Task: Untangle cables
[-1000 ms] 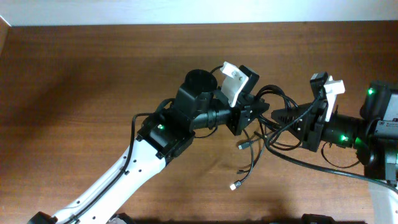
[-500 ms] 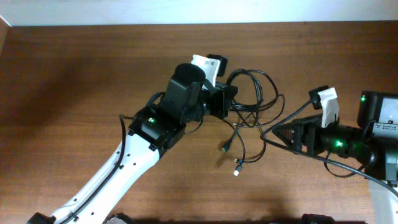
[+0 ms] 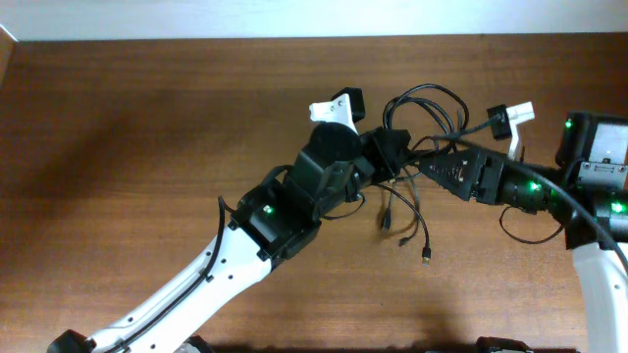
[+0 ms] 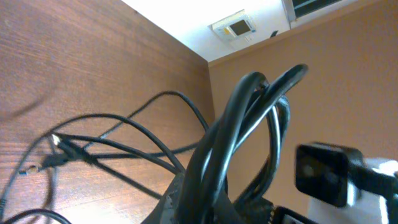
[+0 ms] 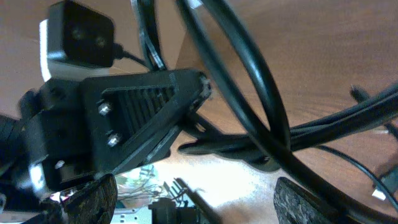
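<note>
The cables (image 4: pixel 231 118) are glossy black against a table (image 3: pixel 128 137) of reddish-brown wood grain with darker streaks, while the left arm (image 3: pixel 196 284) is white below and black toward the wrist, with a small green light (image 3: pixel 267 209).

Brown wooden table (image 3: pixel 118 147) (visible grain), pale wall strip (image 3: pixel 294 18) along its far edge, perhaps a ceiling fixture (image 4: pixel 232 27).

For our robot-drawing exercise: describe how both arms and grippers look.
The left arm has a white lower link, black joints and a green light. The right arm is black and white with green lights. The left gripper and right gripper are black, with white brackets nearby.
</note>
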